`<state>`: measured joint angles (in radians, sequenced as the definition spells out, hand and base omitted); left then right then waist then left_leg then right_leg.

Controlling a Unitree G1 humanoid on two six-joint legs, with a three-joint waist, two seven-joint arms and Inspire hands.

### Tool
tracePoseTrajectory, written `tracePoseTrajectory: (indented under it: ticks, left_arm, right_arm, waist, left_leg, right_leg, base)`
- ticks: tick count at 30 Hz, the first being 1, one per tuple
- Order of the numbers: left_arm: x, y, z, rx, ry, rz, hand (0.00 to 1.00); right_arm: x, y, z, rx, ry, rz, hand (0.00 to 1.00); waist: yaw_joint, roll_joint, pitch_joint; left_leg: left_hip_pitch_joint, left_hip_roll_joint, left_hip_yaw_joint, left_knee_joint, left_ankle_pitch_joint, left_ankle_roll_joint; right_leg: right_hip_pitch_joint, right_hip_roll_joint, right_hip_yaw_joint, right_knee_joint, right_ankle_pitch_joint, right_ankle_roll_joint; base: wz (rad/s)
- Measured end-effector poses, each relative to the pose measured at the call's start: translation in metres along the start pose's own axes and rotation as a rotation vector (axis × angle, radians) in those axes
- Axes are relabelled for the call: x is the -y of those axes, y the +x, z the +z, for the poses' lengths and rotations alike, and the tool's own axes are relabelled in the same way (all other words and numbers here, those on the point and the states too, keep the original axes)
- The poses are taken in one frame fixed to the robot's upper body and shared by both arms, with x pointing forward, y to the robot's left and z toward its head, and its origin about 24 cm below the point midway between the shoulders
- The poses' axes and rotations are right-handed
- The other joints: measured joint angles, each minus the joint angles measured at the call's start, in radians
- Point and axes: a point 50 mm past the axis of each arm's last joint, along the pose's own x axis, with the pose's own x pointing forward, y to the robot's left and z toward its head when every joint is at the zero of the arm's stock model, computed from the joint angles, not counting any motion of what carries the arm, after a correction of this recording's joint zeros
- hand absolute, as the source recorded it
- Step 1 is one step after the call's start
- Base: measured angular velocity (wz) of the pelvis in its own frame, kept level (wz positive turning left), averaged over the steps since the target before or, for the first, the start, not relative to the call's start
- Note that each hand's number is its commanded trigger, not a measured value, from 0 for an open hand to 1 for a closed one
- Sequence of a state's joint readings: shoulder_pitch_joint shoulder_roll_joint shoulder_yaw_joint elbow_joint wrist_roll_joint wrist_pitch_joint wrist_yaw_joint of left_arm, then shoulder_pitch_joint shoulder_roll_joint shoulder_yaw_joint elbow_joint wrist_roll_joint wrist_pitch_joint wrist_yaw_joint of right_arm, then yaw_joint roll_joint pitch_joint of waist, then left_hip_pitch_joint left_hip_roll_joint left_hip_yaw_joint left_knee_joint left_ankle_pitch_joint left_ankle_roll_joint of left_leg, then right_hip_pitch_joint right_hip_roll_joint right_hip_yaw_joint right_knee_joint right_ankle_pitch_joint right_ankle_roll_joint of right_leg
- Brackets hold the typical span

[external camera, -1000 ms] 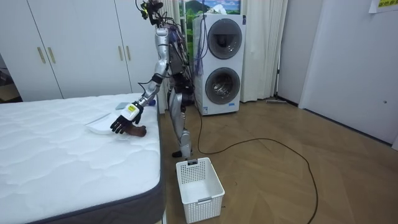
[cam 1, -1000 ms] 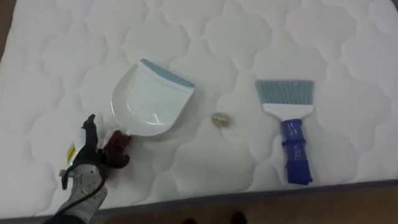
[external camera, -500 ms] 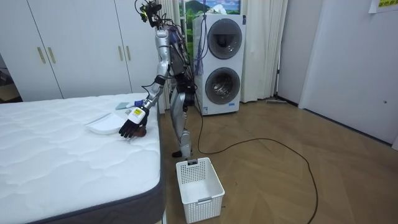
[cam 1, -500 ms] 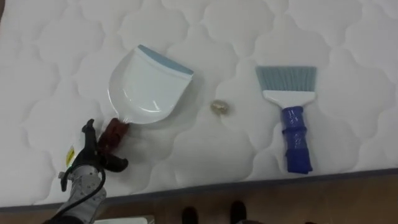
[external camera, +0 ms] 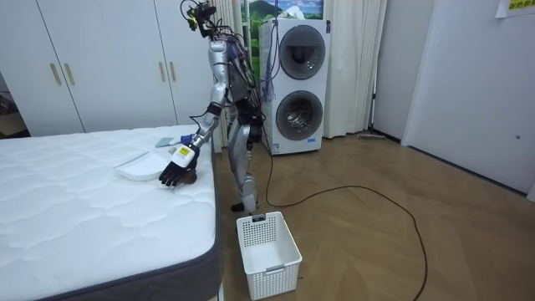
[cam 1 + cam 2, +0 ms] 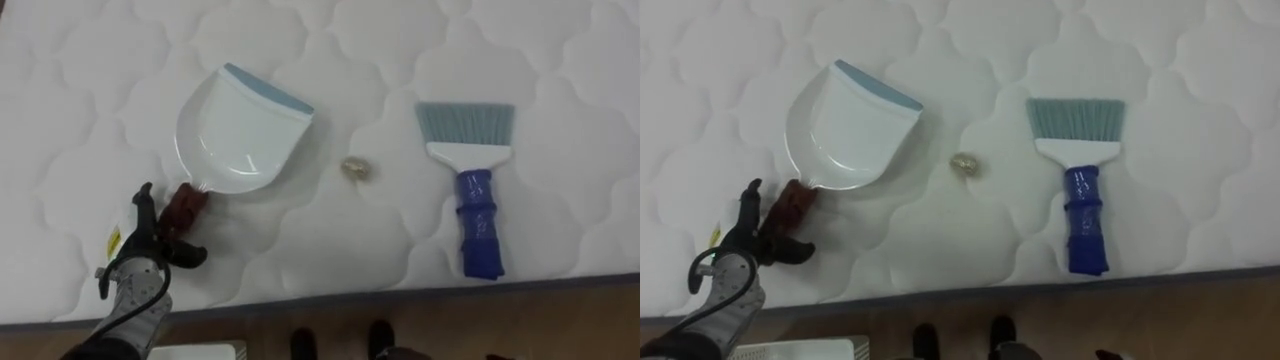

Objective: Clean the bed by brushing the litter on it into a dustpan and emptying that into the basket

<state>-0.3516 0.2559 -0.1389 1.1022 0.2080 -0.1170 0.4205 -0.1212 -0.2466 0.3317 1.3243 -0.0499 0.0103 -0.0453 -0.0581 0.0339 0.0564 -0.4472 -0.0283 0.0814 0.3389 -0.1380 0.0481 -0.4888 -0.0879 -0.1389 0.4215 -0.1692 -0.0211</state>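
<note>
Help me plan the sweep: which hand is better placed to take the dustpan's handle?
Left. The left hand hovers open beside the brown handle of the dustpan on the mattress; the brush lies well to its right.

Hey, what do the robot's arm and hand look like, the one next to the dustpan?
The left hand has slim black fingers and a small yellow and white tag on its back. Its forearm is a grey metal tube with a thin dark cable looped at the wrist. In the room view the whole arm looks silver and jointed.

Left hand (image 6: 148,252) held out low, arm extended, fingers loosely spread.
</note>
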Motion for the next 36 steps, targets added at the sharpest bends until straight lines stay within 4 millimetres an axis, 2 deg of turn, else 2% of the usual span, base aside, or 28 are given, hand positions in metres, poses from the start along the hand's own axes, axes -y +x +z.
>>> tracePoseTrajectory:
  ticks: [14, 36]
  left_arm:
    - [-0.0012, 0.0015, 0.0028, 0.004, 0.000, 0.004, 0.00]
    - [0.0012, 0.0063, 0.0002, -0.070, -0.009, -0.128, 0.00]
  right_arm:
    - [-0.0021, -0.0001, -0.0009, -0.012, 0.000, -0.003, 0.00]
    - [-0.0007, 0.0000, 0.0011, -0.005, 0.014, -0.025, 0.00]
  waist:
    - [-0.016, 0.002, -0.0021]
    - [-0.024, 0.008, -0.0009]
  left_leg:
    - [-0.043, 0.002, -0.001, 0.032, -0.004, 0.000]
    - [-0.056, 0.016, 0.040, 0.090, -0.027, 0.005]
  right_leg:
    - [-0.041, 0.002, 0.000, 0.033, -0.002, -0.005]
    - [-0.068, 0.004, 0.030, 0.082, -0.003, -0.008]
  base:
    - [0.00]
    - [-0.05]
